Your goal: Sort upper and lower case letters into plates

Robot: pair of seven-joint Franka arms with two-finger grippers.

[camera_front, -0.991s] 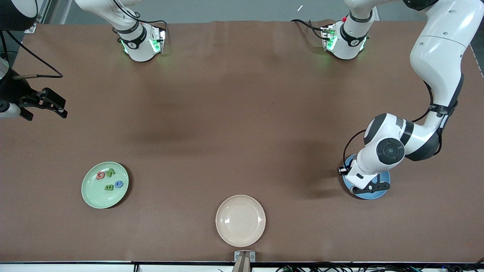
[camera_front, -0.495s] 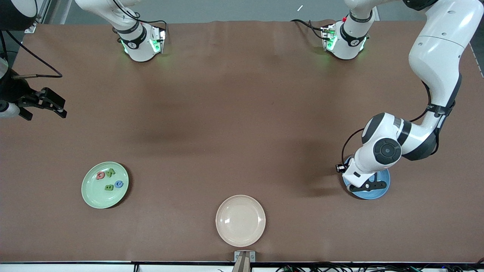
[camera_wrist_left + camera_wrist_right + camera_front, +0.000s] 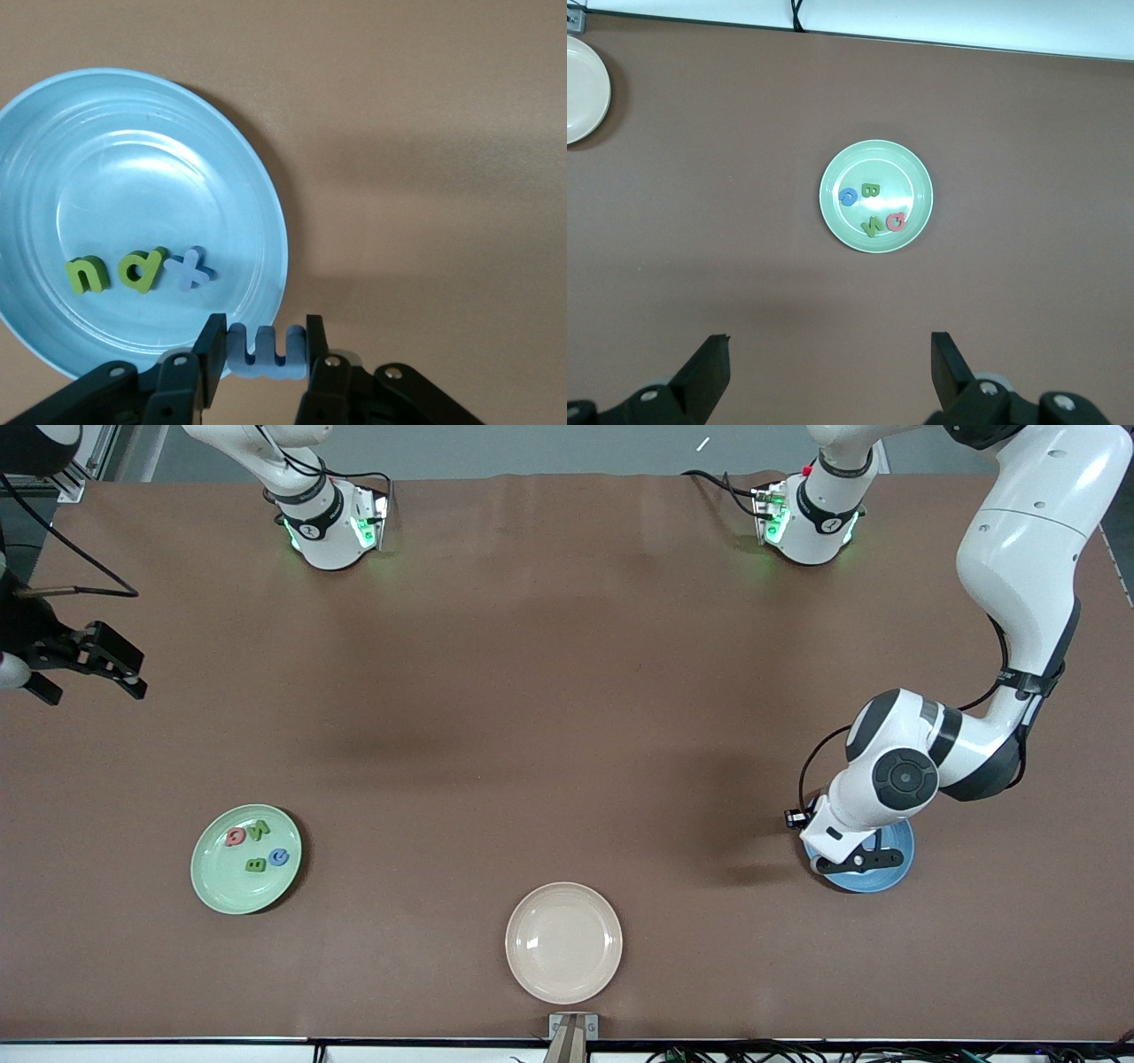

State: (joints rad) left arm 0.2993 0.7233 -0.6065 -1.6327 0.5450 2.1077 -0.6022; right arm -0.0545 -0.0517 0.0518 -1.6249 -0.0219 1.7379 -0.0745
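Holding the last blue letter (image 3: 266,350) clamped over the blue plate (image 3: 266,221), the left gripper (image 3: 262,354) nears finishing; the right gripper (image 3: 830,367) waits, fingers apart.

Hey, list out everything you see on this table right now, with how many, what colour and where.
mint plate: one, pale green, toward the right arm's end.
letters on the mint plate: four; two green, one blue, one pinkish-red.
cream plate: one, beige, nearest the front camera.
blue plate: one, toward the left arm's end.
letters on the blue plate: three; two green, one blue.
held letter: one, blue, over the blue plate's rim.
left claw: shut on the held letter.
right claw: open, waiting above the table.
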